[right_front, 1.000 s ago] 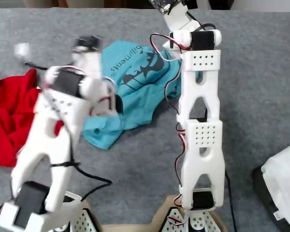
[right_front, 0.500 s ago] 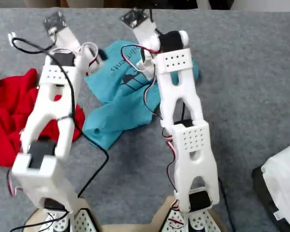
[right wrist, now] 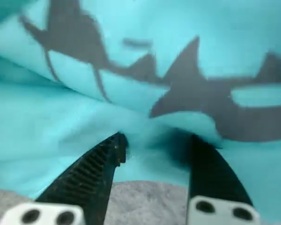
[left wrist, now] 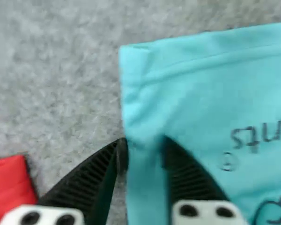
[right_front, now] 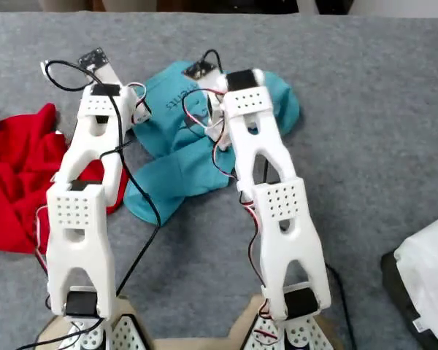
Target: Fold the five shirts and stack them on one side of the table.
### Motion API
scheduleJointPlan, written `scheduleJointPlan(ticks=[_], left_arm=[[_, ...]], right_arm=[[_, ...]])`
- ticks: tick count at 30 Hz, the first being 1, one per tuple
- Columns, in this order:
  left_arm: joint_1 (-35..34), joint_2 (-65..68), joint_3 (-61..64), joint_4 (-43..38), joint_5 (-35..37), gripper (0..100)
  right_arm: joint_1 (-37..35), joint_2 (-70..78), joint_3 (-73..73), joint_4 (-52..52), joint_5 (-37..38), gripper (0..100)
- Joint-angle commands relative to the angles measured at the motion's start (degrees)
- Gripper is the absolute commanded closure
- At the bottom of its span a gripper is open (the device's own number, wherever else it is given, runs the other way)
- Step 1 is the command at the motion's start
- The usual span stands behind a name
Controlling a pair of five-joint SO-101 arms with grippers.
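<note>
The teal shirt (right_front: pixel 182 171) lies rumpled and unfolded on the grey table (right_front: pixel 379 109), around the middle and toward its far side, with a dark printed graphic on its upper face. The left gripper (left wrist: pixel 143 150) is at the shirt's left edge, its jaws apart, with that edge running up between them and one finger (left wrist: pixel 91 180) over bare table. The right gripper (right wrist: pixel 154 150) is low over the printed part, jaws apart as well, with a raised fold of teal cloth in the gap. A red shirt (right_front: pixel 18 182) lies bunched just beside the teal one, to its left. At the table's right edge, well apart from both, a white item (right_front: pixel 431 266) rests on a dark object (right_front: pixel 394 281); whether that is a container cannot be told.
</note>
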Motion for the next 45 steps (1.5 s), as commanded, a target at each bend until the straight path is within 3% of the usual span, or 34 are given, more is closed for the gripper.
scheduleJointPlan(ticks=[1,3,8,15,22,33,39,45], left_arm=[[0.44,3.03,-7.38,6.42,-6.15,98],[0.44,4.53,-9.58,11.25,-8.97,98],[-0.97,5.41,-12.75,24.7,-12.13,98],[-6.68,4.88,-12.66,36.66,-12.04,98],[-12.4,-0.48,-3.34,36.92,-14.59,98],[-13.63,-26.33,22.68,36.57,-21.45,98],[-14.15,-38.29,46.51,28.22,-23.47,98],[-14.42,-53.32,68.66,19.25,-23.82,98]], right_arm=[[0.04,0.75,-0.04,1.41,-0.53,88.7],[0.04,0.92,-0.04,2.2,-0.53,94.9],[0.22,0.48,0.31,4.57,1.93,94.8],[-0.48,-6.9,9.19,4.57,7.82,95.4],[-0.92,-20.88,27.74,4.4,14.15,95.4],[-0.66,-46.02,49.54,4.22,20.04,95.1],[-0.22,-59.91,65.63,3.52,26.11,95.0],[6.11,-73.01,80.75,-0.7,31.56,94.9]])
